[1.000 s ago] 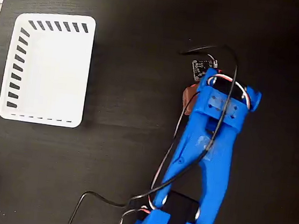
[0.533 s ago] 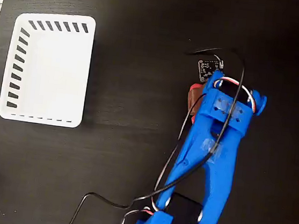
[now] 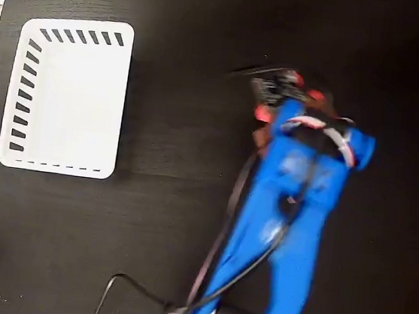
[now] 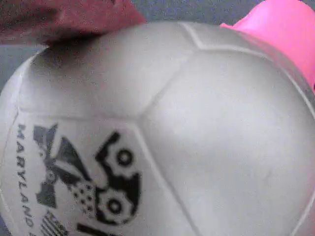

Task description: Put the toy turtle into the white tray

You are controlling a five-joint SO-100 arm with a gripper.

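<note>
Currently the gripper [image 3: 276,104] sits directly over the toy turtle [image 4: 162,132], whose shell fills the wrist view, but jaw opening and hold cannot be determined, so an unconfirmed grasp may drop it short of the white tray [image 3: 65,95], well left.

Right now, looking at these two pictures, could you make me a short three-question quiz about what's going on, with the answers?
1. True or false: the white tray already holds the toy turtle.
2. In the fixed view, on which side of the picture does the tray lie: left or right?
3. Multiple choice: in the wrist view, what fills nearly the whole picture? A) the tray's slotted wall B) the turtle's pale domed shell with a black printed mark C) a person's hand

Key
1. False: the tray is empty.
2. Left; the blue arm is on the right.
3. B
</note>
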